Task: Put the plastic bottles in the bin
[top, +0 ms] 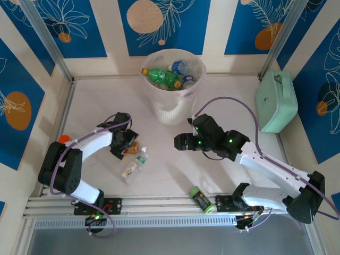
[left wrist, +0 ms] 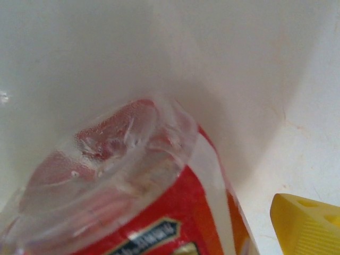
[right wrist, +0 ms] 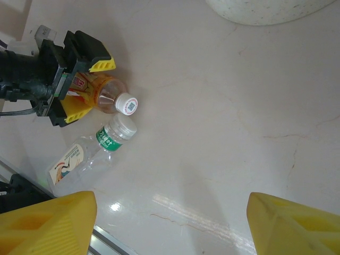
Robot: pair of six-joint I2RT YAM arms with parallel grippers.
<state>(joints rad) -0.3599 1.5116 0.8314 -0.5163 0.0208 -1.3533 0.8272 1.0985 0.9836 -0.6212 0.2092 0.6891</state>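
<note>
A red-labelled plastic bottle (right wrist: 109, 91) with a white cap lies on the table, its clear base filling the left wrist view (left wrist: 133, 175). My left gripper (right wrist: 95, 87) is open astride it, one yellow finger (left wrist: 305, 228) standing a little off its side. Just below lies a clear plastic bottle (right wrist: 101, 146) with a green neck band (top: 134, 166). The bin (top: 172, 106) stands at the back centre with several bottles inside. My right gripper (top: 180, 142) hangs open over bare table right of both bottles, nothing between its yellow fingers (right wrist: 48, 226).
A dark cylinder with a green cap (top: 201, 200) lies by the near rail. A mint-green case (top: 276, 101) leans at the back right wall. An orange cap (top: 64, 138) sits by the left wall. Open table lies between the bottles and the bin.
</note>
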